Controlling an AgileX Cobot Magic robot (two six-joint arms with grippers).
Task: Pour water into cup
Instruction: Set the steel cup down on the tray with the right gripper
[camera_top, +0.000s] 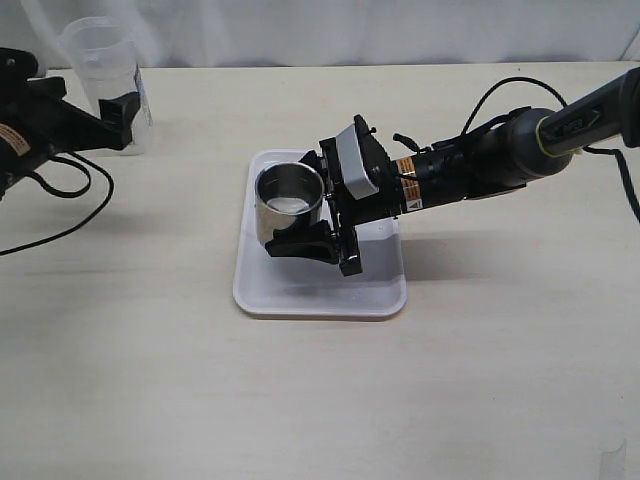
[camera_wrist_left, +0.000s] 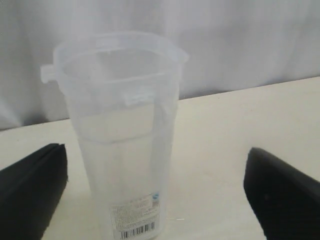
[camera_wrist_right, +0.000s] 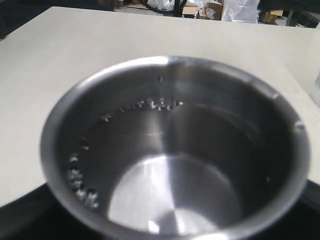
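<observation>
Left pincer (camera_wrist_left: 155, 169) wide, astride plastic container (camera_wrist_left: 125, 135), not touching. Centre it, close low, lift level. Right pincer (camera_top: 291, 206) clasps cup (camera_top: 290, 192) above tray (camera_top: 385, 295) — keep it steady.

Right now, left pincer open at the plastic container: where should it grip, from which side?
Probably grip the plastic container at mid-body, below the lipped rim, level from the side the left pincer now faces. It stands upright, walls near-straight there, between the open fingers.

The tall translucent plastic container (camera_wrist_left: 120, 135) has its base cut off, and the print on its label (camera_wrist_left: 135, 220) is unreadably small. Inside the short shiny steel cup (camera_wrist_right: 175, 150), water cannot be told from metal.
</observation>
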